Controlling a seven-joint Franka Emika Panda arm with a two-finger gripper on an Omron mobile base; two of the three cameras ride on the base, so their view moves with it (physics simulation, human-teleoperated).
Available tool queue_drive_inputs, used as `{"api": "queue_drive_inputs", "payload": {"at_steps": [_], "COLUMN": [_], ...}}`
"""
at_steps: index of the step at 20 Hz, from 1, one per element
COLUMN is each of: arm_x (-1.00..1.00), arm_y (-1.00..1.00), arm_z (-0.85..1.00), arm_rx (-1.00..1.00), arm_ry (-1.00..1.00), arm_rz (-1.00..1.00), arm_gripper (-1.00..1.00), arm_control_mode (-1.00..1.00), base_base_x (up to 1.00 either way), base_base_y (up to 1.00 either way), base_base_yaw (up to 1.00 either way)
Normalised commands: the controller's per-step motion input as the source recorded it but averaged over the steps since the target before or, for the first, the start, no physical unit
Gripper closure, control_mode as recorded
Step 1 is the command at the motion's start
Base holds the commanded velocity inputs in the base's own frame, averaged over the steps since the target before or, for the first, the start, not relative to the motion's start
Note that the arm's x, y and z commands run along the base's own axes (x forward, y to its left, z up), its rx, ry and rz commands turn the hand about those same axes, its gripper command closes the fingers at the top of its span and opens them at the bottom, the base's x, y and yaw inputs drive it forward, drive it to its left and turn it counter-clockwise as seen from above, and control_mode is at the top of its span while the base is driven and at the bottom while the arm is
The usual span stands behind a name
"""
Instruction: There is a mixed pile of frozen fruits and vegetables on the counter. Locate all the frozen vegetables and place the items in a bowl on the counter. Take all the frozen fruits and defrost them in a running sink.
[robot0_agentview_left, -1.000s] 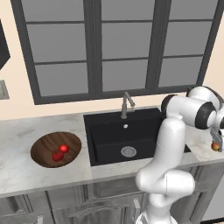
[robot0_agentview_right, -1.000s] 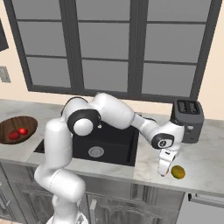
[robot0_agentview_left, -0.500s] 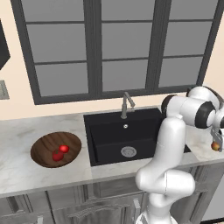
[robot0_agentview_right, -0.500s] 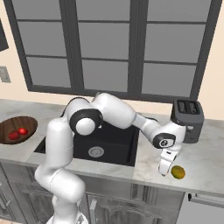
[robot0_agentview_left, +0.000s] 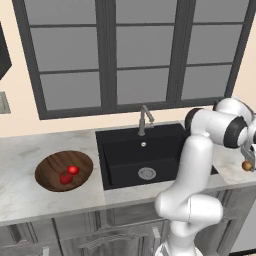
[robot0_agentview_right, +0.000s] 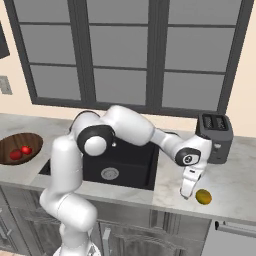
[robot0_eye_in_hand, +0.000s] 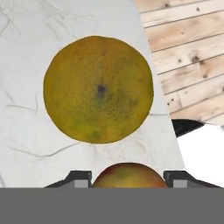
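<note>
My gripper (robot0_agentview_right: 187, 192) points down at the counter (robot0_agentview_right: 235, 190) to the right of the sink (robot0_agentview_right: 142, 170). It is shut on the orange frozen fruit (robot0_eye_in_hand: 128, 175), which sits between the two fingertips (robot0_eye_in_hand: 78, 179). The same orange ball (robot0_agentview_left: 247, 165) shows under the hand in the left base view. Just beyond it, the yellow-green frozen fruit (robot0_eye_in_hand: 98, 89) lies on the marble, also seen as a ball (robot0_agentview_right: 203, 196) beside the gripper. The wooden bowl (robot0_agentview_left: 47, 167) stands left of the sink with the two red frozen vegetables (robot0_agentview_left: 73, 170) (robot0_agentview_left: 65, 178) inside.
A brushed-metal faucet (robot0_agentview_left: 145, 119) rises behind the black basin, whose drain (robot0_agentview_left: 146, 173) is bare. A dark toaster (robot0_agentview_right: 215, 137) stands on the counter behind the gripper. The counter's front edge runs close to the fruits, with wooden floor (robot0_eye_in_hand: 188, 65) below.
The jaws have closed from wide open onto the orange fruit. The arm has risen slightly, and the other things have stayed where they were.
</note>
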Motion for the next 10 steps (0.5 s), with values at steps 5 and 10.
{"api": "queue_drive_inputs", "payload": {"at_steps": [5,10], "arm_x": [-0.21,-0.15], "arm_y": [0.26,0.36], "arm_z": [0.31,0.37], "arm_rx": [-0.01,-0.02], "arm_ry": [-0.06,-0.09], "arm_rz": [0.0,0.01], "arm_gripper": [1.0,1.0], "arm_control_mode": [-1.0,-1.0], "base_base_x": [0.0,0.0], "base_base_y": [0.0,0.0], "base_base_yaw": [0.0,0.0]}}
